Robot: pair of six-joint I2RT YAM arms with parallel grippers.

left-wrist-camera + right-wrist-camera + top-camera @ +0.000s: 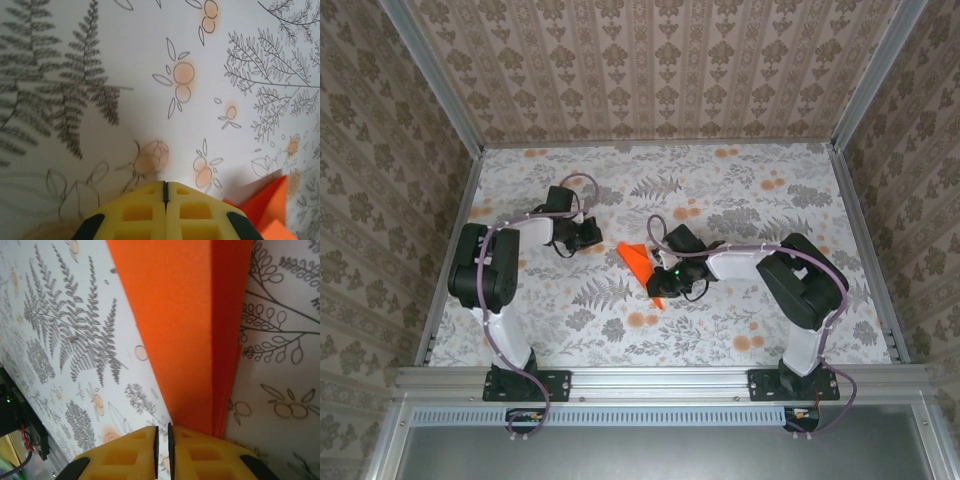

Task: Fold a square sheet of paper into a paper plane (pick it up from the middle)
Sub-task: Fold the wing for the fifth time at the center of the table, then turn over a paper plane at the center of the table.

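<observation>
The vivid orange sheet of paper (pixel 636 260) lies folded into a layered, pointed wedge on the flowered tablecloth, mid-table. My right gripper (pixel 665 284) hangs low over its near, pointed end. In the right wrist view the wedge (pixel 185 330) runs away from the fingertips, just right of them. The right gripper (pixel 162 429) shows a narrow gap with only tablecloth in it. My left gripper (pixel 590 236) rests left of the paper, apart from it. In its wrist view the left gripper (pixel 165 184) has its jaws pressed together on nothing, and the orange paper (pixel 270 212) peeks in at the lower right.
The tablecloth (pixel 740 200) covers the whole table, with patterned walls on three sides. A metal rail (pixel 660 380) runs along the near edge by both arm bases. A dark box with wires (pixel 12 412) sits at the lower left of the right wrist view.
</observation>
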